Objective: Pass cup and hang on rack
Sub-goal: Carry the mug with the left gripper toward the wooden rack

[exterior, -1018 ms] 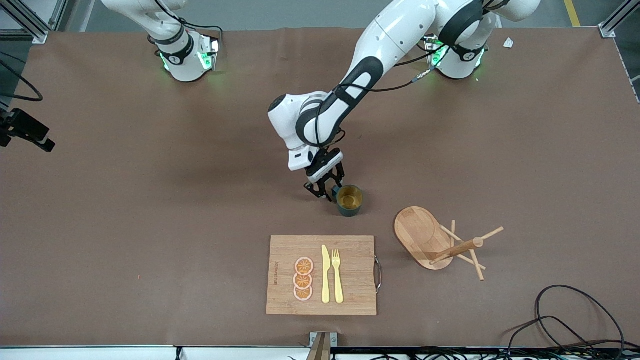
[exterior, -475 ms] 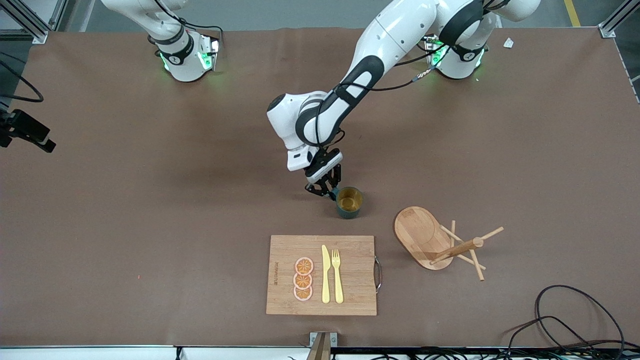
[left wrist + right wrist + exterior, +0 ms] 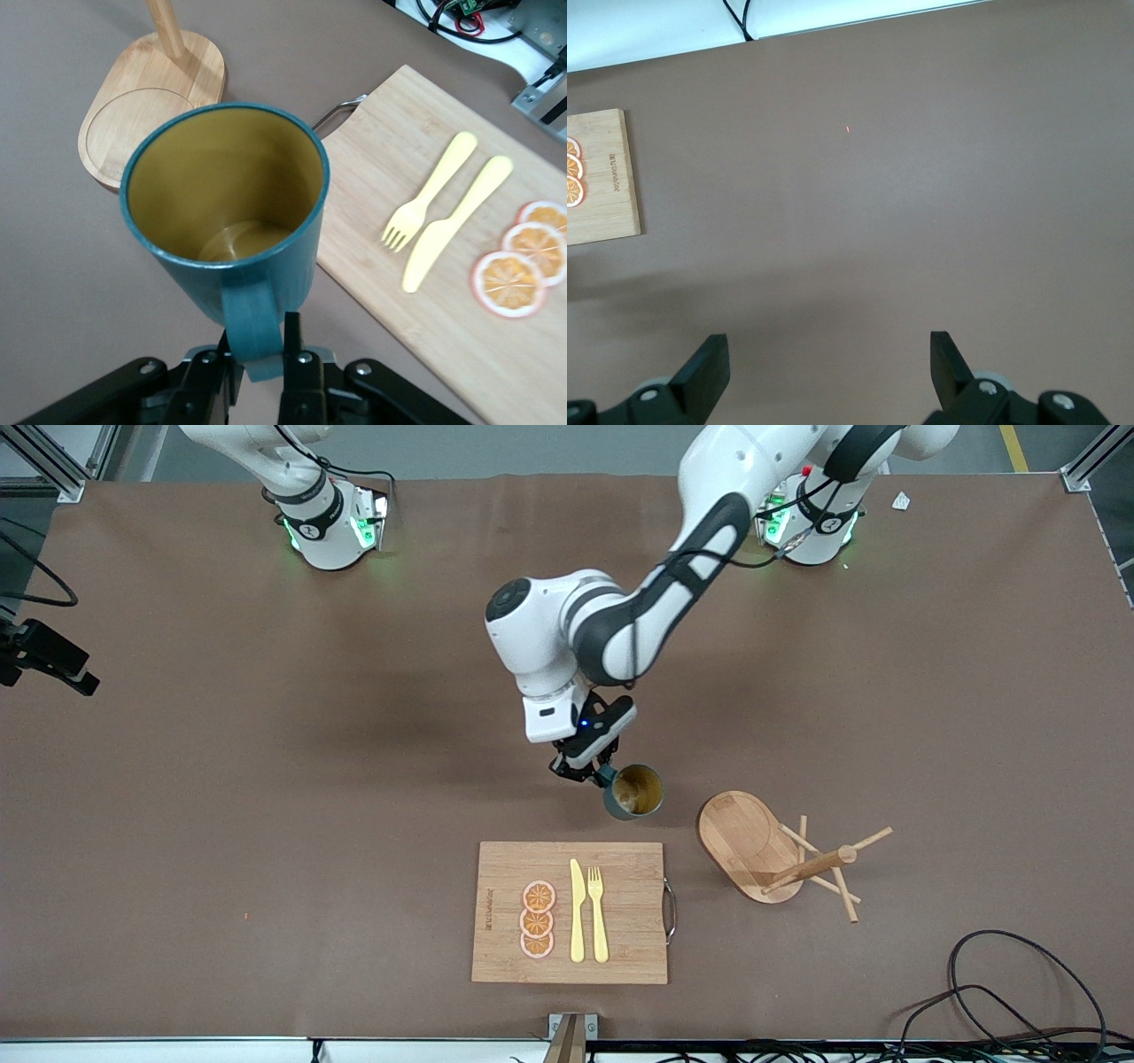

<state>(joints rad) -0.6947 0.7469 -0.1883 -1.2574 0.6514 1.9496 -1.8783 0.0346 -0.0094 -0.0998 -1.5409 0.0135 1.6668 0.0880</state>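
The teal-green cup (image 3: 636, 791) with its gold inside hangs tilted well above the table, between the cutting board and the rack. My left gripper (image 3: 592, 772) is shut on the cup's side handle. In the left wrist view the cup (image 3: 226, 204) fills the middle and the left gripper (image 3: 259, 341) pinches the handle from both sides. The bamboo rack (image 3: 811, 865) stands on its oval base (image 3: 742, 837) toward the left arm's end, beside the cup, and shows in the left wrist view (image 3: 151, 97). My right gripper (image 3: 828, 354) is open and empty over bare table, waiting.
A rectangular bamboo cutting board (image 3: 620, 912) with a metal handle lies nearer the front camera than the cup. It carries a yellow knife (image 3: 577, 912), a yellow fork (image 3: 598, 912) and three orange slices (image 3: 537, 919). Black cables (image 3: 1001, 983) lie at the front corner by the left arm's end.
The left gripper has shut on the cup's handle and lifted the cup off the table, shifting it a little toward the rack and tilting it. The right arm has not moved.
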